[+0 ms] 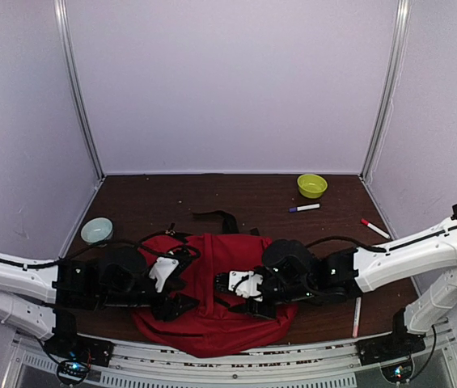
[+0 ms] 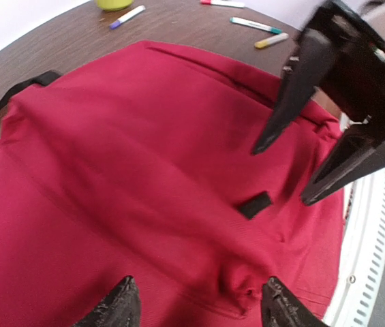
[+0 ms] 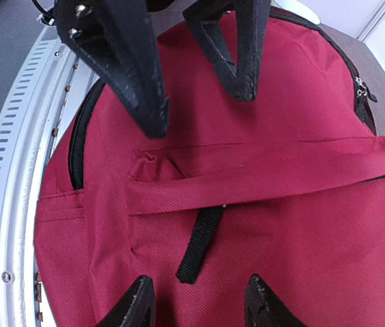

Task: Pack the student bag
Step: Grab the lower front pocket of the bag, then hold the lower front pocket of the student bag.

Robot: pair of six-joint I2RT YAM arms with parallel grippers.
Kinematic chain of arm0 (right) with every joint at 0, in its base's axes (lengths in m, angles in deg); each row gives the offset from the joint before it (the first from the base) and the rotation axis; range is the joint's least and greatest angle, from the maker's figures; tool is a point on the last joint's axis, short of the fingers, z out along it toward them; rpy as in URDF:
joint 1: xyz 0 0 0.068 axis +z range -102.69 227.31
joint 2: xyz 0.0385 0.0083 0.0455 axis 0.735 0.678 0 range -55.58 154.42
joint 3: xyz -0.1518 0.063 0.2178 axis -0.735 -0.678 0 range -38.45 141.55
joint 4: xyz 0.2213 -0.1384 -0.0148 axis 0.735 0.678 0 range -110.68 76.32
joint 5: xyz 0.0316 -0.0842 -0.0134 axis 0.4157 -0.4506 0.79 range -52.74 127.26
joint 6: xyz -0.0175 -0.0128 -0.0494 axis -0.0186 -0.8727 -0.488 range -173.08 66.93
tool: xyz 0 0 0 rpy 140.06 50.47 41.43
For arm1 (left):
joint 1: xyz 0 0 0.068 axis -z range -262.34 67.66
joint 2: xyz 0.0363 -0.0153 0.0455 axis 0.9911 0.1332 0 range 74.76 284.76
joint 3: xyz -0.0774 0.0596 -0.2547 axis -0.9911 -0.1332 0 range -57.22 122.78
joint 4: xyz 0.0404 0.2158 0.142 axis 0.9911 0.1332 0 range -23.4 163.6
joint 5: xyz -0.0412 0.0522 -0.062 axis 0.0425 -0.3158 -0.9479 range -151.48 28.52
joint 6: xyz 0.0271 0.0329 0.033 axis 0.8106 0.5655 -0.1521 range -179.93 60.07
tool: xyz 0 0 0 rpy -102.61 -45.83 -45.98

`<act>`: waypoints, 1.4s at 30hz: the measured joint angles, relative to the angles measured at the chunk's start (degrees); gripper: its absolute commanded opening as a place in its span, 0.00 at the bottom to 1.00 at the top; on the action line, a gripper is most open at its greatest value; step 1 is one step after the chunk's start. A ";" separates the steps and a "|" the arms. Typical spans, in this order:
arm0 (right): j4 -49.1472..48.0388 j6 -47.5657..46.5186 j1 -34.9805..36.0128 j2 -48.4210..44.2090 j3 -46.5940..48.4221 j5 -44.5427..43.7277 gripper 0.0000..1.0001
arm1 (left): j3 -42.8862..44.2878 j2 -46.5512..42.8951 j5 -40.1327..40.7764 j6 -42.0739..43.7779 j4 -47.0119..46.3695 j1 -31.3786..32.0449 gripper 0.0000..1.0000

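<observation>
Top external view is showing the student bag (image 1: 212, 323) lying flat between the 2 arms at the near edge of the tabletop (image 1: 171, 202), its lower end reaching the slotted rail (image 1: 212, 368).

Left wrist view is showing the left tool (image 2: 202, 303) released, jaws standing apart just above the red fabric with a small raised fold between them. Right wrist view is showing the right tool (image 3: 199, 300) likewise released, jaws straddling the black pull tab (image 3: 199, 242) without clamping it.

Risks, as judged:

1. Both tools are crowding the same patch of fabric with their tips facing each other. Any further inward reach is risking a collision.
2. In closing, the right tool is likely to be taking loose fabric along with the tab, or fabric alone. A pull would then be lifting the panel and opening nothing.
3. The bag is sitting unanchored at the edge. A pull toward the bases is risking dragging it over the rail.
4. The purple marker (image 1: 304, 208) and red marker (image 1: 375, 229) are lying well apart from the bag, so packing is judged not yet begun.
</observation>
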 measured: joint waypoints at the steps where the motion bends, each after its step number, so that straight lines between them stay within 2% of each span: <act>1: -0.02 -0.20 0.44 0.63 0.52 0.00 0.46 | -0.17 0.55 -0.02 0.33 -0.81 0.79 0.65; 8: -0.28 0.02 2.67 4.48 2.12 -0.44 0.45 | -3.28 2.75 2.84 4.15 -5.20 6.43 0.66; 18: -5.99 1.57 2.89 6.05 1.57 -5.33 0.41 | -8.02 2.64 5.40 7.91 -11.52 8.11 0.66; 20: -7.58 1.60 2.89 6.05 0.94 -6.03 0.38 | -8.41 2.64 5.46 8.26 -12.02 8.22 0.66; 27: -9.09 1.79 2.89 6.78 0.66 -6.62 0.13 | -9.14 2.62 5.70 10.29 -15.50 9.11 0.66; 32: -9.46 2.43 2.89 6.99 0.39 -6.88 0.01 | -11.21 2.82 6.01 13.22 -19.17 10.40 0.65; 42: -9.60 2.67 2.89 4.81 0.37 -8.66 0.00 | -11.91 5.77 6.32 19.76 -24.52 10.69 0.63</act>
